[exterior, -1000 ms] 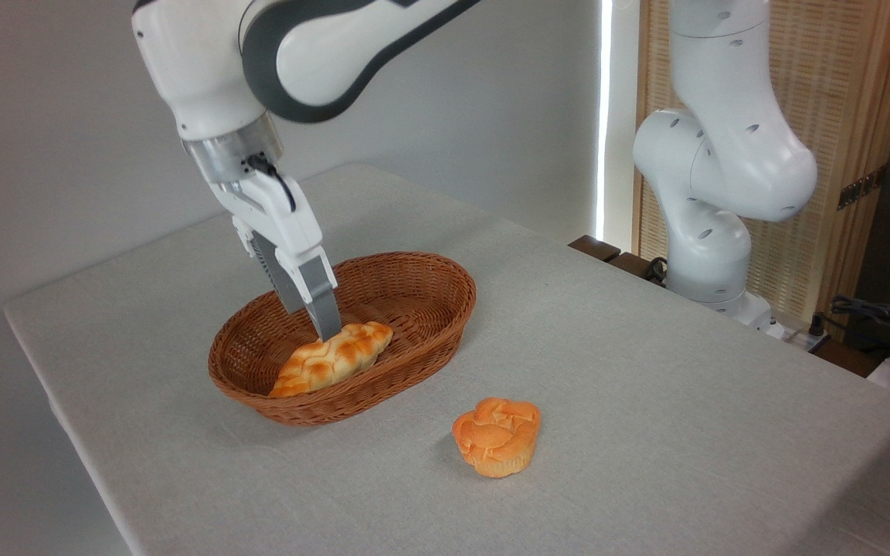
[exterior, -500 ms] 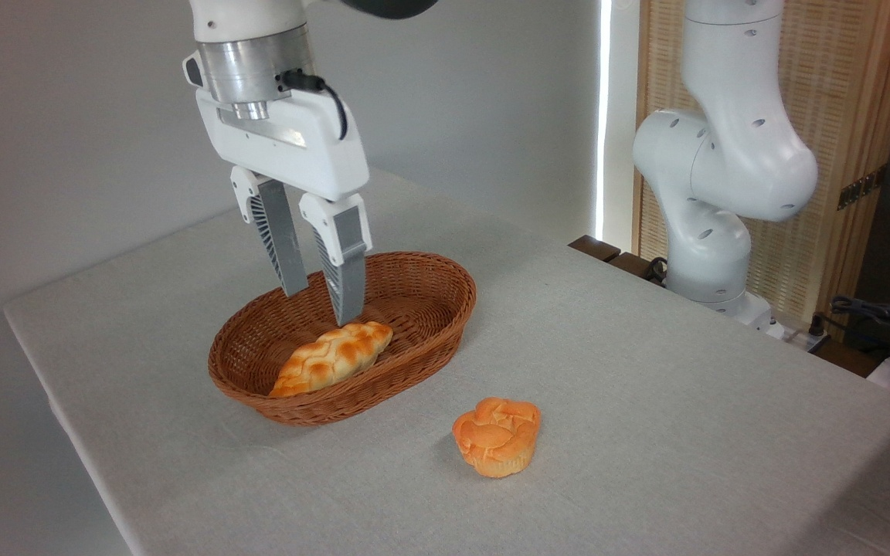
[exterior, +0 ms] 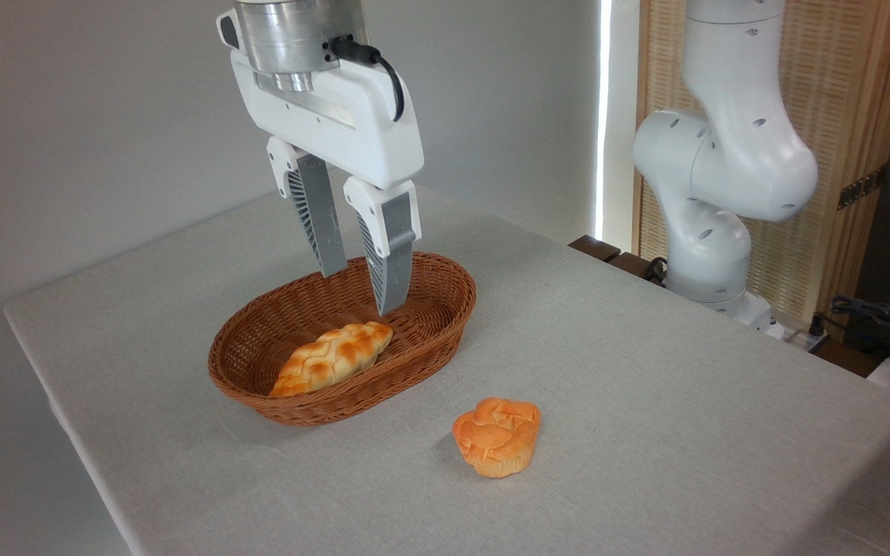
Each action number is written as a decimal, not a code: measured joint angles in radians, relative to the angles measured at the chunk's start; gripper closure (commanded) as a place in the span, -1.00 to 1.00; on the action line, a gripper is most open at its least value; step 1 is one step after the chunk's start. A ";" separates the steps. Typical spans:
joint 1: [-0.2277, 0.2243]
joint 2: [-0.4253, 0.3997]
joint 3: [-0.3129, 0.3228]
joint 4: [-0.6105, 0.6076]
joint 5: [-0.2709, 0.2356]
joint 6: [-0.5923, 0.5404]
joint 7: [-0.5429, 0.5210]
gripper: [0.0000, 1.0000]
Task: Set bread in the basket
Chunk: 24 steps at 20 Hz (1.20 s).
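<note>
Golden-yellow braided bread (exterior: 331,357) lies inside the oval reddish-brown wicker basket (exterior: 445,320) on the grey counter (exterior: 646,401). The hand (exterior: 360,289), parted and empty, hangs above; descending, its fingertips could snag the rim.

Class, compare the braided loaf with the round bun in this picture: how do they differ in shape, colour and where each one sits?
The bread is long, braided and tapered at both ends; the bun is round and squat like a muffin. The bread is golden-yellow with browned patches, the bun a deeper orange. The bread lies inside the basket, while the bun stands on the bare table beside it. Both are untouched: the open gripper hangs above the basket.
</note>
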 measured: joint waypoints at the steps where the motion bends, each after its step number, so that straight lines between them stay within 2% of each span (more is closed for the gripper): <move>1: 0.001 -0.002 -0.007 0.000 0.000 0.000 -0.003 -1.00; 5: 0.004 -0.003 -0.026 0.000 -0.001 -0.002 -0.026 -1.00; 9: 0.018 -0.001 -0.073 -0.001 -0.001 -0.004 -0.064 -1.00; 24: 0.033 0.004 -0.096 -0.012 -0.001 -0.005 -0.065 -1.00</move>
